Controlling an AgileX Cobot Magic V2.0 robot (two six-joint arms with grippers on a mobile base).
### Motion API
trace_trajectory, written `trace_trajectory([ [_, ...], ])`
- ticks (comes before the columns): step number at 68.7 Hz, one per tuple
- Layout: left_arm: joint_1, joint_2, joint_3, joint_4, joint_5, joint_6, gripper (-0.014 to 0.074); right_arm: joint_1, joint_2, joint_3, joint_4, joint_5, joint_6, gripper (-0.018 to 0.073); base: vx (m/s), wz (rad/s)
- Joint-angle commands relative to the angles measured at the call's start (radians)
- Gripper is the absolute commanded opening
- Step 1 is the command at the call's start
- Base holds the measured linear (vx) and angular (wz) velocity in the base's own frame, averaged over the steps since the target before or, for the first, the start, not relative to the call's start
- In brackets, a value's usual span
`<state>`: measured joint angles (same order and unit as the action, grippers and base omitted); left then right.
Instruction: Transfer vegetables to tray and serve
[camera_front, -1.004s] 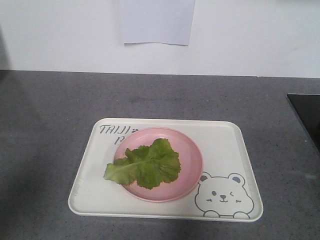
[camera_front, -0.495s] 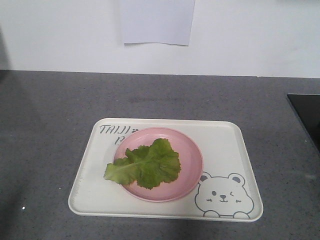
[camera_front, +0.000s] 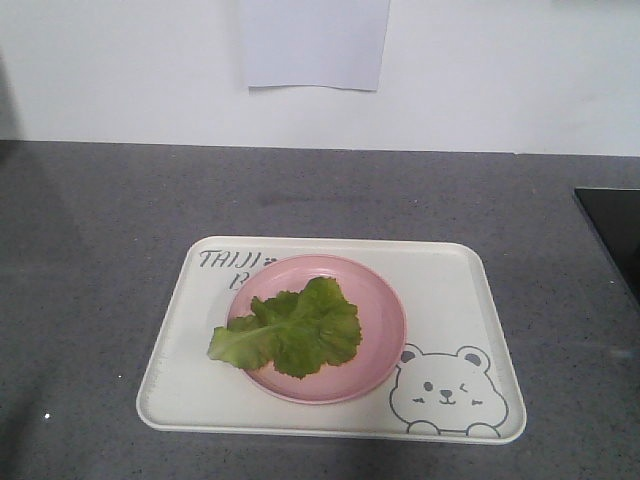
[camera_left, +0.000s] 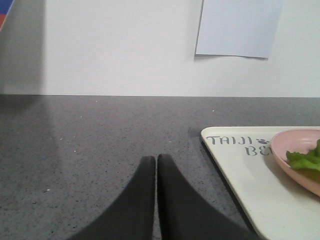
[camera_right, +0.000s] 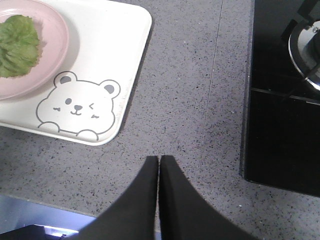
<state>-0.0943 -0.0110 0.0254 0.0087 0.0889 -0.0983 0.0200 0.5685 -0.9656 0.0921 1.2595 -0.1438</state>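
Because the lettuce leaf (camera_front: 290, 332) lies on the pink plate (camera_front: 380, 300) mid-tray (camera_front: 450, 290), both grippers (camera_left: 155, 160) (camera_right: 159, 160) rest closed, empty, beside the tray.

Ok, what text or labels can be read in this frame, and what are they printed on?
"TAIJI": top left corner of the tray, front view.
"TAIJI" with "BE" below: same tray, left wrist view; the plate hides the rest.
The paper on the wall shows no readable writing.

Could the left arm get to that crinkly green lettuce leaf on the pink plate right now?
Probably yes. The left tool sits shut over bare grey counter, and nothing stands between it and the crinkly green lettuce leaf on the round pink plate.
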Motion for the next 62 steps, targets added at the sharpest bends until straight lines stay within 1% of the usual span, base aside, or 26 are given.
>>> trace_trajectory([
  [1,0.014,-0.016,0.029,-0.009,-0.07,-0.001,-0.0007,0.0,0.007,-0.025,0.001,-0.047,-0.001,-0.001,0.0,0.0],
  [9,0.058,-0.016,0.029,-0.009,-0.07,-0.003,-0.0007,0.0,0.007,-0.025,0.001,-0.039,-0.001,-0.001,0.0,0.0],
  [12,0.065,-0.016,0.029,-0.009,-0.07,-0.004,-0.0007,0.0,0.007,-0.025,0.001,-0.035,-0.001,-0.001,0.0,0.0],
  [39,0.068,-0.016,0.029,-0.009,-0.07,-0.003,-0.0007,0.0,0.007,-0.025,0.001,-0.033,0.0,-0.001,0.0,0.0],
  [52,0.068,-0.016,0.029,-0.009,-0.07,0.03,-0.0007,0.0,0.007,-0.025,0.001,-0.033,0.0,-0.001,0.0,0.0],
  [62,0.068,-0.016,0.029,-0.009,-0.074,0.033,-0.0007,0.0,0.007,-0.025,0.001,-0.033,0.0,-0.001,0.0,0.0],
])
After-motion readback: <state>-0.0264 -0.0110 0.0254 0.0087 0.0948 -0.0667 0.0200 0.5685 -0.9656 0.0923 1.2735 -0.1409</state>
